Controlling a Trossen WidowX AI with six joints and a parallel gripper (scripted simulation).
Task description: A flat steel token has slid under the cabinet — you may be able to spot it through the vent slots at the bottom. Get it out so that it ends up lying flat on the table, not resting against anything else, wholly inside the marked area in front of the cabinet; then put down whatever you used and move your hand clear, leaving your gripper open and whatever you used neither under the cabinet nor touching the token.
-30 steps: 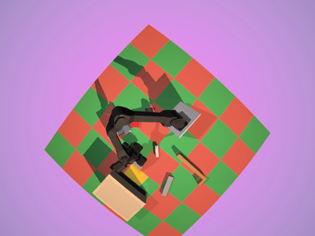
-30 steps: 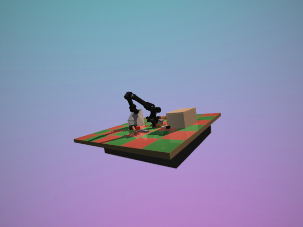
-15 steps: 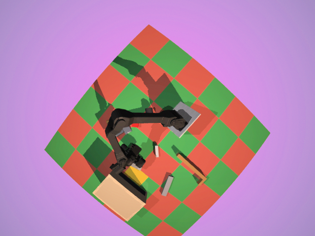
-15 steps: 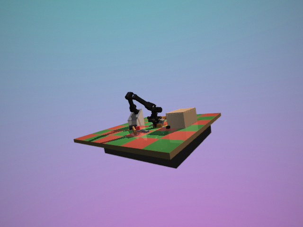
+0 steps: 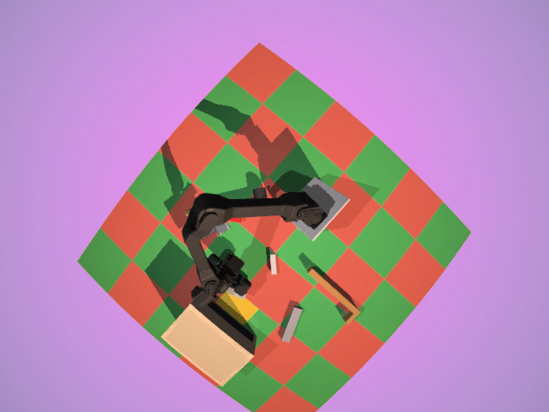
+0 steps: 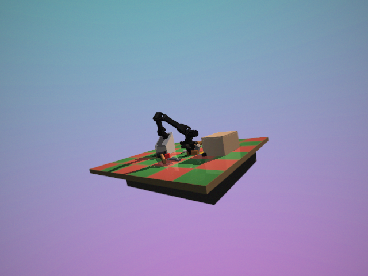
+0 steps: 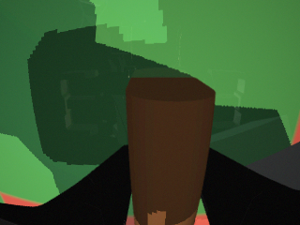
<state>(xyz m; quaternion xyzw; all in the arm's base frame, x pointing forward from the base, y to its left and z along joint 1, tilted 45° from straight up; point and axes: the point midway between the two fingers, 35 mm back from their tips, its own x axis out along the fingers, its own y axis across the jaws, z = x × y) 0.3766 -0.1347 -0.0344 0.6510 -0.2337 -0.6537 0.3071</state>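
The tan cabinet (image 5: 208, 343) (image 6: 212, 146) stands at the table's edge, its dark front facing the yellow marked area (image 5: 243, 309). My gripper (image 6: 189, 152) (image 7: 163, 153) is shut on a brown rounded handle (image 7: 171, 141), which stands between the fingers in the wrist view. The gripper is low in front of the cabinet; in the top view the arm hides its fingertips. A pale grey piece (image 5: 237, 293) shows beside the gripper at the marked area's edge; I cannot tell whether it joins the handle. The steel token is not visible in any view.
A grey bar (image 5: 292, 324), a small white block (image 5: 273, 263) and an orange L-shaped bar (image 5: 332, 290) lie out from the cabinet. A red block (image 5: 236, 219) (image 6: 167, 155) and a grey piece (image 5: 221, 228) (image 6: 173, 158) lie near the arm. A small black block (image 6: 203, 154) is by the cabinet.
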